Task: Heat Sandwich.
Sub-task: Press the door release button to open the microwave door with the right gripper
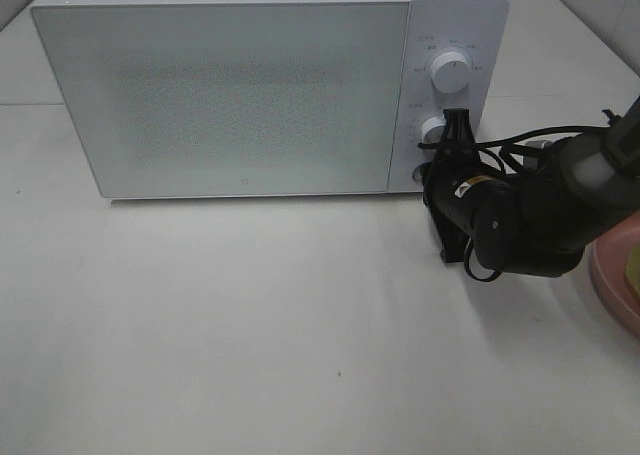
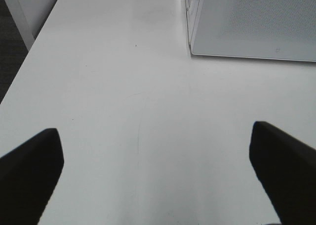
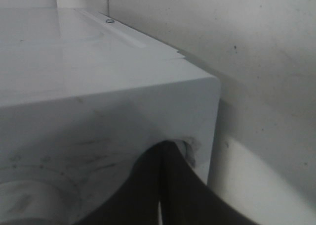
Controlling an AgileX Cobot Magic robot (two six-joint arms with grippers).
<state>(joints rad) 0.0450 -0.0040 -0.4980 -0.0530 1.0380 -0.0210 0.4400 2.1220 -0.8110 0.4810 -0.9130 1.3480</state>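
Note:
The white microwave (image 1: 230, 90) stands at the back of the table with its door closed. My right gripper (image 1: 458, 125) is shut, its tips at the lower knob (image 1: 433, 130) of the control panel. In the right wrist view the shut fingers (image 3: 163, 185) press against the panel; nothing is held. The pink plate (image 1: 612, 280) lies at the far right edge, partly behind the right arm. The sandwich (image 1: 634, 267) shows only as a pale yellow sliver on it. My left gripper (image 2: 158, 180) hangs open over bare table, seen only in the left wrist view.
An upper knob (image 1: 451, 72) sits above the lower one. The white table (image 1: 250, 325) stretches in front of the microwave. The white table top lies beside the microwave in the right wrist view. The table's left edge (image 2: 29, 52) drops off to a dark floor.

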